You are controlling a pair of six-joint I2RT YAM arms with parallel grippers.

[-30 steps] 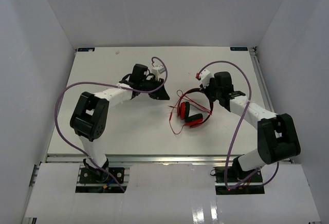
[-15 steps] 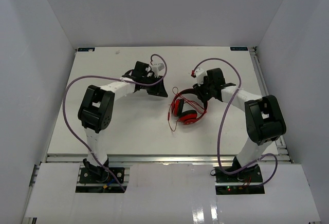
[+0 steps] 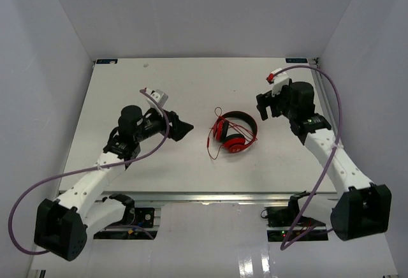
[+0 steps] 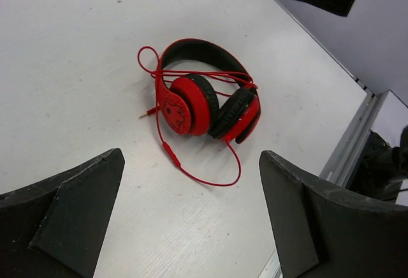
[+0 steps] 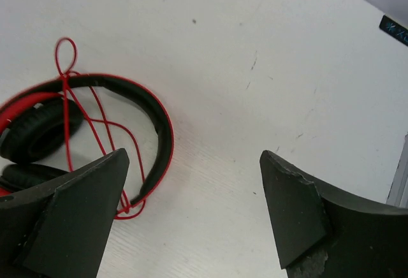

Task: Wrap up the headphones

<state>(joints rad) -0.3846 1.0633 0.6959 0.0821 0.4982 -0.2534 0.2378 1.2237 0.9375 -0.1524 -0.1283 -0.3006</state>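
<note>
Headphones (image 3: 233,135) lie on the white surface (image 3: 159,87), a little right of its centre and between the two hands, touching neither.

On the left, the left arm reaches in from the near left corner, a purple cable (image 3: 38,189) looping off it past the near edge. The left hand (image 3: 183,131) hangs above the surface left of centre, pointing right toward the headphones but well short of them. It is open: in its wrist view the two black fingers (image 4: 70,214) stand wide apart with a loop of the red cable showing between them.

At the middle, the headphones rest flat, the red band with its black lining arching toward the far edge and both ear cups folded in beneath it, black cushions showing. The thin red cable (image 3: 211,148) crosses over the band and cups in several strands, makes a small loop just beyond the band on the left, and sweeps out in a loose curve toward the near edge. Its plug tip lies on the surface just left of the cups.

On the right, the right hand (image 3: 264,106) hovers near the far right corner, aimed left toward the headphones and apart from them. It too is spread open and grips nothing; its wrist view shows the band's curve and both cushions beside its left finger.
</note>
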